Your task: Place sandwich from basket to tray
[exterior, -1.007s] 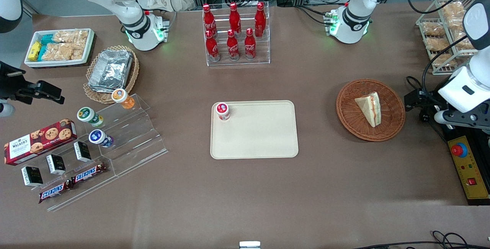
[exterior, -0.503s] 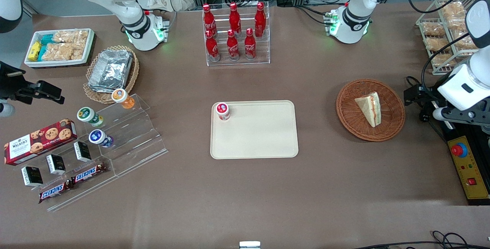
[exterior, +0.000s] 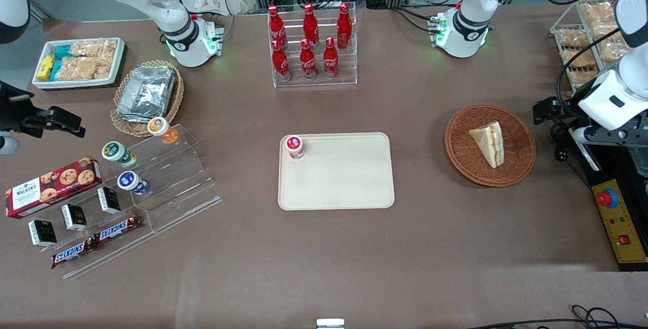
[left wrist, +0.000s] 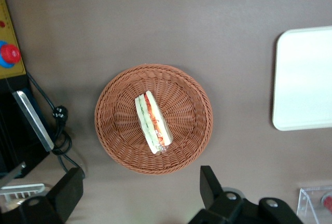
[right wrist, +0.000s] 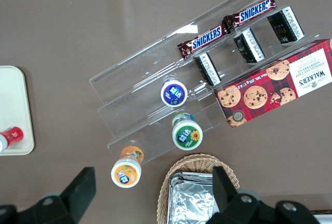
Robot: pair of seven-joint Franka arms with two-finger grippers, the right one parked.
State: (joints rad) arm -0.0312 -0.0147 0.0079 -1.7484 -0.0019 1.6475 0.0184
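Front view: round, shallow, reddish-brown woven wicker basket (exterior: 519, 162) at mid-height of the frame toward the working arm's end of the table, holding the sandwich (exterior: 488, 142), a pale triangular wedge in glossy clear wrap with a red and green filling line along one edge. Flat, smooth cream tray (exterior: 349, 182) with rounded corners and a low rim at frame centre, well apart from the basket, bearing a small red-capped bottle (exterior: 294, 147) in one corner. Left wrist view: gripper (left wrist: 139, 175) poised above the basket's rim, black fingers (left wrist: 210, 182) spread wide, gripping nothing. Against half a second ago, gripper slightly higher in the front frame; sandwich, basket and tray unmoved. Finger bases cut off by the wrist frame's edge; tray only partly in that view
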